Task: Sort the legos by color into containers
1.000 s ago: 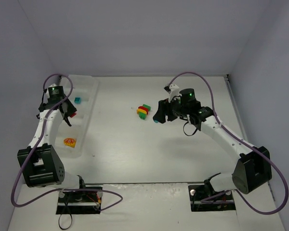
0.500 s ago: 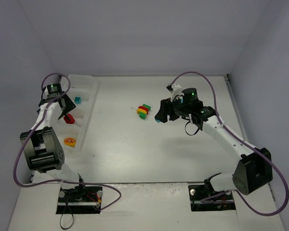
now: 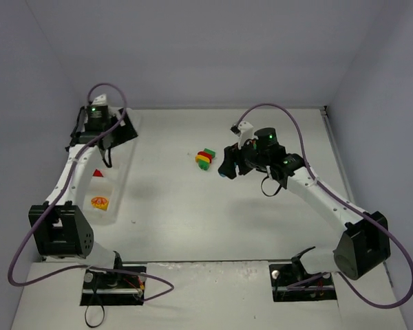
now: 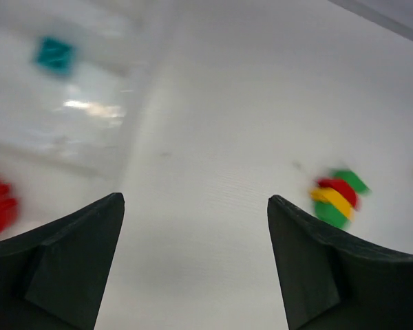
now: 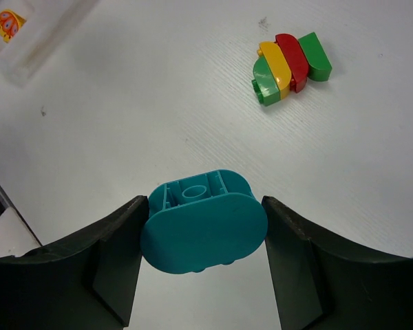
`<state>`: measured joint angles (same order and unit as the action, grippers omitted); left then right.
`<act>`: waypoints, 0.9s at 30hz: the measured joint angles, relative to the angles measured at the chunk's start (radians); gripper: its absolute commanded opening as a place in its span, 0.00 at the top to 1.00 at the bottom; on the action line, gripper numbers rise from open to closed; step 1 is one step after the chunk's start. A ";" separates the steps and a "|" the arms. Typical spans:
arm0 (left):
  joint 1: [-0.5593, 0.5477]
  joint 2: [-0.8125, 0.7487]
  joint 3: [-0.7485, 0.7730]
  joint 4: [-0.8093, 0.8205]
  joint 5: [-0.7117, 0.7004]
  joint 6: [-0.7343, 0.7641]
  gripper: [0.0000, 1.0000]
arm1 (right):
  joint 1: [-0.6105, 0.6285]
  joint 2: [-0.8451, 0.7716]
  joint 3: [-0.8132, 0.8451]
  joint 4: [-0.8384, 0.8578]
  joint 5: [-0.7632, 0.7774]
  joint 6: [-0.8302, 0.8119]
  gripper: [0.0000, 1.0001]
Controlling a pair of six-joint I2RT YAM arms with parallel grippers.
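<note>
One long see-through tray (image 3: pixel 113 189) lies along the left side of the table (image 3: pixel 172 199), and everything here is placed from it. I cannot count its compartments.

Three loose pieces sit inside the tray. There is one teal brick (image 4: pixel 55 55) towards its far end and one red brick (image 3: pixel 96 173) about midway. One yellow-and-orange piece (image 3: pixel 100 202) lies towards its near end. Each is in its own compartment, and they are well apart.

Outside the tray, well to its right on the bare table, lies one clump (image 5: pixel 289 65) of four slices stuck side by side. They run green, yellow, red, green.

A second teal brick (image 5: pixel 213 230) is near the clump, on the side away from the tray. The right gripper (image 5: pixel 204 206) has its two fingers clamped on the brick's ends, with its hollow underside facing the wrist camera.

The left gripper (image 4: pixel 194 227) hangs over the far end of the tray. Its fingers are spread wide, with nothing between them. Its wrist view is blurred. It shows the teal and red bricks to the left, and the clump off to the right.
</note>
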<state>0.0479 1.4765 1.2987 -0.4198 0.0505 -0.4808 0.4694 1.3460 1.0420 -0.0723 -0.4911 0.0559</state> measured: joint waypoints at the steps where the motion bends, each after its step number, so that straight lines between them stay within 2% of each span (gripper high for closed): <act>1: -0.049 0.011 0.035 -0.001 0.039 0.010 0.22 | 0.016 -0.001 0.000 0.000 0.012 -0.011 1.00; 7: -0.315 0.135 0.264 -0.040 0.339 0.052 0.22 | 0.121 -0.005 0.011 -0.002 0.059 -0.077 1.00; 12: -0.408 0.220 0.308 -0.095 0.571 0.051 0.22 | 0.182 -0.011 0.011 -0.004 0.126 -0.126 1.00; 20: -0.473 0.277 0.308 -0.211 0.731 0.052 0.22 | 0.217 -0.056 0.011 -0.014 0.224 -0.170 1.00; 27: -0.541 0.278 0.311 -0.212 0.804 0.035 0.22 | 0.230 -0.073 0.011 -0.027 0.267 -0.189 1.00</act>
<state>-0.4927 1.7542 1.6096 -0.6315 0.8543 -0.4461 0.6994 1.2732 1.0531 -0.0998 -0.2241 -0.1333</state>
